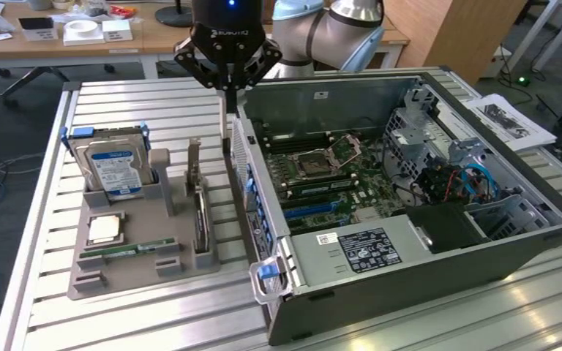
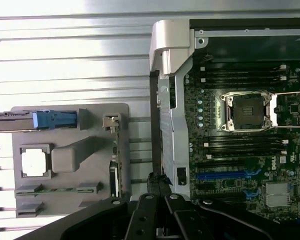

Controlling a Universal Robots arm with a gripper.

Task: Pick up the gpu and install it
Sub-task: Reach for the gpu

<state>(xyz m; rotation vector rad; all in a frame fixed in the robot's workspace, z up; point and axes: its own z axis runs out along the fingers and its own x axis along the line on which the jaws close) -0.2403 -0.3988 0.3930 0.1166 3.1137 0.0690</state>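
Note:
The gpu (image 1: 199,208) stands on edge in a slot of the grey holder (image 1: 144,276), its silver bracket pointing up. The wrist view shows the gpu (image 2: 117,162) edge-on at the holder's side nearest the case. My gripper (image 1: 228,89) hangs above the gap between the holder and the open computer case (image 1: 408,292), fingers shut with nothing between them. In the wrist view the gripper (image 2: 158,190) sits over the case's side wall. The motherboard's blue slot (image 1: 312,208) (image 2: 225,175) lies bare inside the case.
On the holder (image 2: 65,157) are a silver hard drive with blue label (image 1: 115,170), a processor chip (image 1: 105,228) and a thin green memory stick (image 1: 129,250). Papers (image 1: 511,121) lie beside the case on the exterior view's right. A desk with small boxes stands behind.

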